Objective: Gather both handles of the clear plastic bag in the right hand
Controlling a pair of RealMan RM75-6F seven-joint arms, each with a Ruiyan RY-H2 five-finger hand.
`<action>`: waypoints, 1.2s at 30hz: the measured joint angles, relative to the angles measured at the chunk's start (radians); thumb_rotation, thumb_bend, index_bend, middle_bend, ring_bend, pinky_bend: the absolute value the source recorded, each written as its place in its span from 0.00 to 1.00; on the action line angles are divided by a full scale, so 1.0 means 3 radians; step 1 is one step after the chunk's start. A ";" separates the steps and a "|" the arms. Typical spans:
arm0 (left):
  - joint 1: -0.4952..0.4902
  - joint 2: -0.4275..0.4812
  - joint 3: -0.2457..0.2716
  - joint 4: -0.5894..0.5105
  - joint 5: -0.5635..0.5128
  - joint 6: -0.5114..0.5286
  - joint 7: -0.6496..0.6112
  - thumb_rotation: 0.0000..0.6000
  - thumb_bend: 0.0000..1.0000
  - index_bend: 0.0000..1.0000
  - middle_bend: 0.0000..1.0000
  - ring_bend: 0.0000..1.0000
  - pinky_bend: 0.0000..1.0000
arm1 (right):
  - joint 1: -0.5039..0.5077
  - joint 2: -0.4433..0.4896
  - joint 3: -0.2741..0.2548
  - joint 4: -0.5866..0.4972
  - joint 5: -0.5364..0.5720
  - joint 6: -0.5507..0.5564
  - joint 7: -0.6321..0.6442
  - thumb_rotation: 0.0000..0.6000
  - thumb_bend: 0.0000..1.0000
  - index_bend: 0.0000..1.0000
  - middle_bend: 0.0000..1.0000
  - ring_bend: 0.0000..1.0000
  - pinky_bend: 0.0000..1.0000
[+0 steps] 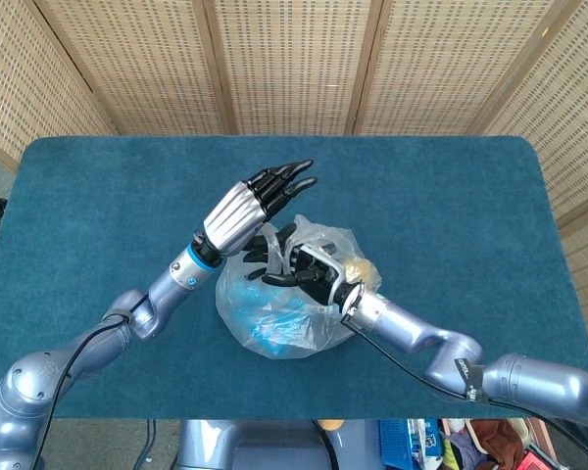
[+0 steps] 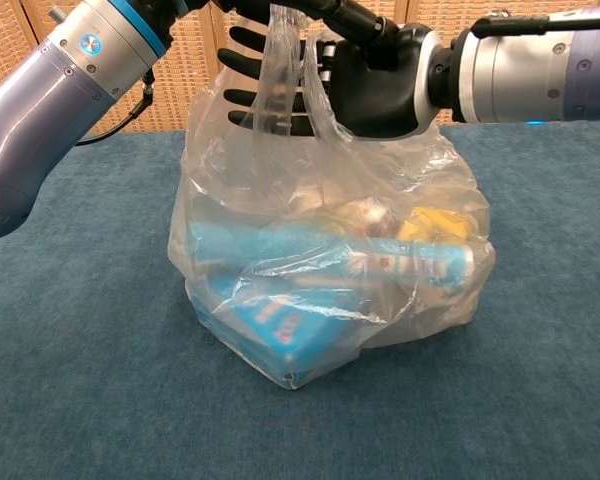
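The clear plastic bag (image 1: 279, 313) (image 2: 320, 270) sits on the blue table, holding a blue tube, a blue box and yellow items. My right hand (image 1: 299, 266) (image 2: 375, 75) is at the bag's mouth, with its fingers (image 2: 255, 75) straight and apart. They are pushed leftward through the handle loops. One handle strip (image 2: 283, 60) rises in front of those fingers and runs off the top of the chest view. A second handle (image 2: 323, 95) curls by the palm. My left hand (image 1: 260, 201) hovers just above with its fingers stretched out. I see nothing in it.
The blue carpeted table (image 1: 441, 186) spreads wide around the bag. Woven screen panels (image 1: 294, 59) stand behind the far edge. My left forearm (image 2: 70, 70) crosses the upper left of the chest view, above the table.
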 measured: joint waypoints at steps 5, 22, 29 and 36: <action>0.0002 -0.0028 0.0001 0.0050 -0.0007 -0.0011 -0.0022 1.00 0.41 0.00 0.00 0.12 0.25 | 0.0003 0.0004 0.0000 -0.0016 -0.0006 -0.0023 -0.0004 1.00 0.15 0.29 0.39 0.21 0.31; 0.0018 -0.0061 0.0012 0.0182 -0.0030 -0.0046 -0.0084 1.00 0.41 0.00 0.00 0.12 0.25 | 0.0004 0.0080 0.0019 -0.0057 0.0016 -0.0127 -0.0023 1.00 0.16 0.29 0.39 0.21 0.33; 0.0020 -0.0044 0.0006 0.0178 -0.0047 -0.0060 -0.0108 1.00 0.26 0.00 0.00 0.11 0.25 | 0.0010 0.0094 0.0048 -0.0058 0.0035 -0.0162 -0.0022 1.00 0.16 0.29 0.39 0.21 0.33; 0.0026 0.0002 -0.0016 0.0148 -0.0079 -0.0087 -0.0105 1.00 0.15 0.00 0.00 0.08 0.23 | -0.0001 0.0089 0.0064 -0.0054 0.0053 -0.0177 -0.0032 1.00 0.17 0.29 0.39 0.21 0.33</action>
